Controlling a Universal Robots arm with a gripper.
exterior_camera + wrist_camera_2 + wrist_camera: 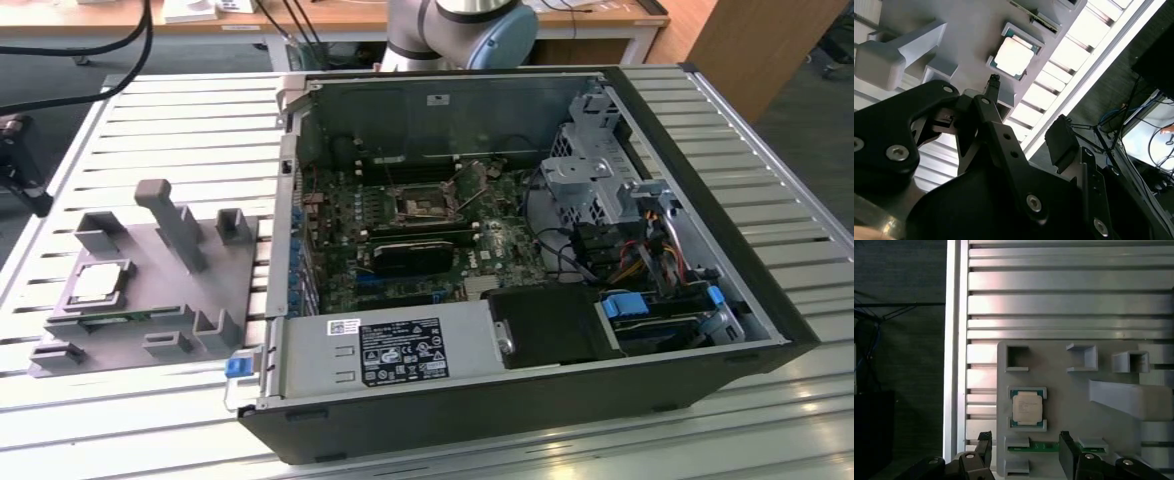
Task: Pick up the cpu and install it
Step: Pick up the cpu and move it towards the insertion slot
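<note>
The cpu (96, 283) is a small square chip with a silver top, lying flat in a recess of the grey fixture tray (174, 300) at the exterior view's left. Both wrist views look down on it: cpu (1027, 407), cpu (1014, 56). My gripper (1025, 452) hangs above the tray, open, its two black fingers (985, 444) spread wider than the chip and apart from it. Nothing is between them. One fingertip (993, 82) points toward the chip in the second wrist view. The motherboard's socket (424, 205) sits inside the open computer case (747, 300).
The tray carries upright grey posts (167, 215) and small open boxes (1016, 357) around the chip. A green strip (1044, 446) lies in a slot beside it. Inside the case are a black block (414, 255), a power supply (387, 350) and cables (641, 250). The slatted metal table (1069, 290) ends near the tray.
</note>
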